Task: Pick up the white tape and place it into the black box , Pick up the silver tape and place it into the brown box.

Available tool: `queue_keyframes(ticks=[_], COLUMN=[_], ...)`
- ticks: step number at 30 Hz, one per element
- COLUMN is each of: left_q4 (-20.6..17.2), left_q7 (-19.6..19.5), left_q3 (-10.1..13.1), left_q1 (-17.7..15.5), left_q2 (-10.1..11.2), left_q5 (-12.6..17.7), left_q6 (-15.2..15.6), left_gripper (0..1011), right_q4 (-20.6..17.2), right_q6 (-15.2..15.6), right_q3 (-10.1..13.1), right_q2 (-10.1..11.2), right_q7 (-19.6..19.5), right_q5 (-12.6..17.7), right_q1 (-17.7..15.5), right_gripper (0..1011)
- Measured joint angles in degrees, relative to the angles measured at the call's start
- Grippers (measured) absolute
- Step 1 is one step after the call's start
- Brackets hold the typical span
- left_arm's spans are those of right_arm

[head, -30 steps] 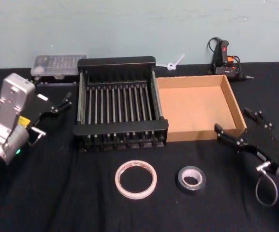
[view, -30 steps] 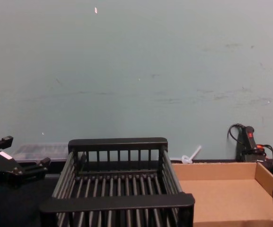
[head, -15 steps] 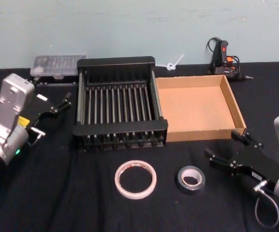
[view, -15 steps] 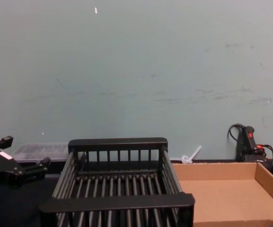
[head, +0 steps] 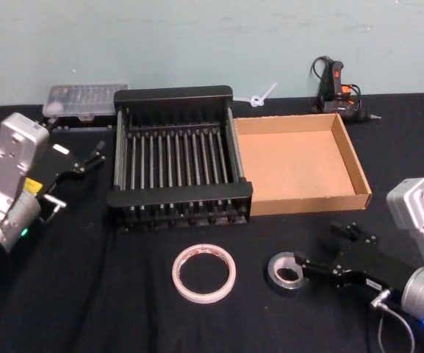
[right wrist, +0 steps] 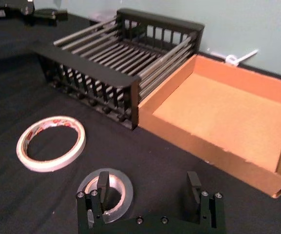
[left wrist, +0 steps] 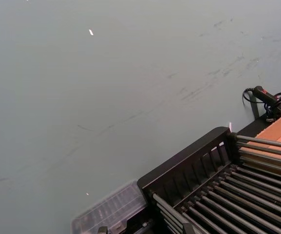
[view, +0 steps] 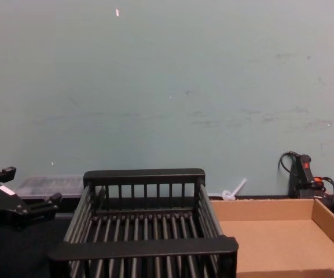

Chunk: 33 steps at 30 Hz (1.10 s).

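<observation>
The silver tape (head: 286, 272) lies flat on the black cloth, in front of the brown box (head: 296, 162). My right gripper (head: 318, 244) is open and low beside it. In the right wrist view, one fingertip (right wrist: 103, 183) stands over the silver tape (right wrist: 123, 187) at its core, and the other is outside the roll. The white tape (head: 204, 273) lies flat to the left of the silver roll, also in the right wrist view (right wrist: 51, 143). The black box (head: 178, 195) stands behind it. My left gripper (head: 79, 143) hangs open, left of the black box.
A clear plastic case (head: 87, 99) sits behind the black box's left corner. A glue gun (head: 336, 88) with its cable stands at the back right, and a white tie (head: 261, 97) lies by the wall. The chest view shows the black box (view: 143, 246) and brown box (view: 276, 243) side by side.
My right gripper has swung left and down from the brown box's front right corner to the silver tape. The left arm and both tapes have stayed put.
</observation>
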Motion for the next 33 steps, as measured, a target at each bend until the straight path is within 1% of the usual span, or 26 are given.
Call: queue_keyframes(ticks=[13,25,33], left_q4=[0.0,0.0,0.0], left_q7=[0.0,0.0,0.0], left_q3=[0.0,0.0,0.0], left_q1=[0.0,0.0,0.0], left_q2=[0.0,0.0,0.0], left_q5=[0.0,0.0,0.0], left_q6=[0.0,0.0,0.0], left_gripper=[1001,1001,1001], right_q4=[1.19,2.49,3.37], right_q6=[4.77,6.73,7.43], right_q3=[-1.16,-1.24,-1.44], right_q2=[-1.18,-2.59,-3.34], right_q7=[2.05,3.34,4.12], right_q5=[-2.56,-4.79,-5.67], right_q1=[2.22,3.96,4.8], right_gripper=[1002,1002,1002])
